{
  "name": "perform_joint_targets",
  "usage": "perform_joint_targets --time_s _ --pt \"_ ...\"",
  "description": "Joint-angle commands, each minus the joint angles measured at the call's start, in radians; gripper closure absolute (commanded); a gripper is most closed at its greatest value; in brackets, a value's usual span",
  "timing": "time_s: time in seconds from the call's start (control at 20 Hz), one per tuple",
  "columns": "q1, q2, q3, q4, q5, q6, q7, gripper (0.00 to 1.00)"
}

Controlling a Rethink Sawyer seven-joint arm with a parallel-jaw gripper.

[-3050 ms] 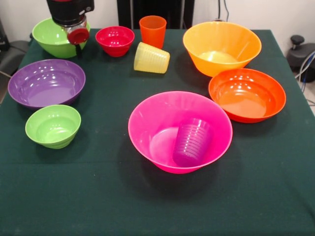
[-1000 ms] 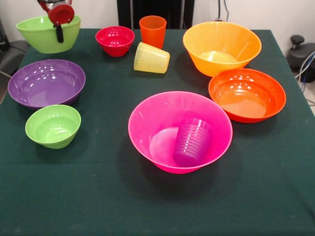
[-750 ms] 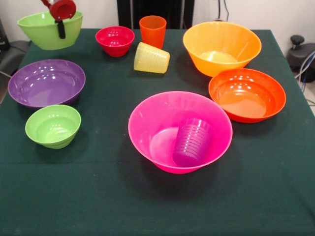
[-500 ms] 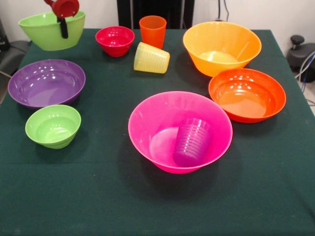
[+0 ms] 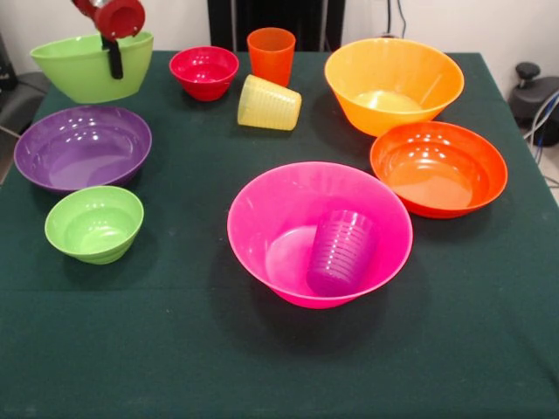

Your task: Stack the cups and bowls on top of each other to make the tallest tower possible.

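Observation:
My gripper (image 5: 113, 63) is at the far left, shut on the rim of the medium green bowl (image 5: 74, 74) and holding it above the table, with one black finger outside the wall. The large pink bowl (image 5: 262, 188) sits in the middle with the purple cup (image 5: 342, 251) leaning inside it. The yellow cup (image 5: 269, 103) lies on its side beside the upright orange cup (image 5: 271, 54). The small red bowl (image 5: 203, 70), purple bowl (image 5: 83, 147), small green bowl (image 5: 94, 223), yellow-orange bowl (image 5: 393, 83) and orange-red bowl (image 5: 438, 168) stand apart on the cloth.
The dark green tablecloth (image 5: 175, 349) covers the table. The robot's black pedestal (image 5: 275, 17) stands at the far edge. A black device (image 5: 534, 92) sits off the table's right edge.
The gripper has carried the medium green bowl slightly to the right, first rising a little, then coming lower again. Everything else has stayed put.

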Motion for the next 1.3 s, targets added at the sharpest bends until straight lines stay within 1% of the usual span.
perform_joint_targets --time_s 0.05,0.4,0.7,0.8,1.05,1.3 --pt "0.057 0.047 0.112 -0.122 -0.081 0.104 -0.126 1.00" --pt "0.095 0.050 0.118 -0.161 -0.064 0.157 -0.102 1.00" --pt "0.125 0.069 0.120 -0.204 -0.057 0.172 -0.090 1.00" --pt "0.131 0.065 0.118 -0.212 -0.058 0.171 -0.088 1.00" --pt "0.140 0.041 0.133 -0.226 -0.037 0.223 -0.088 1.00" --pt "0.171 0.053 0.134 -0.284 -0.037 0.282 -0.073 1.00"
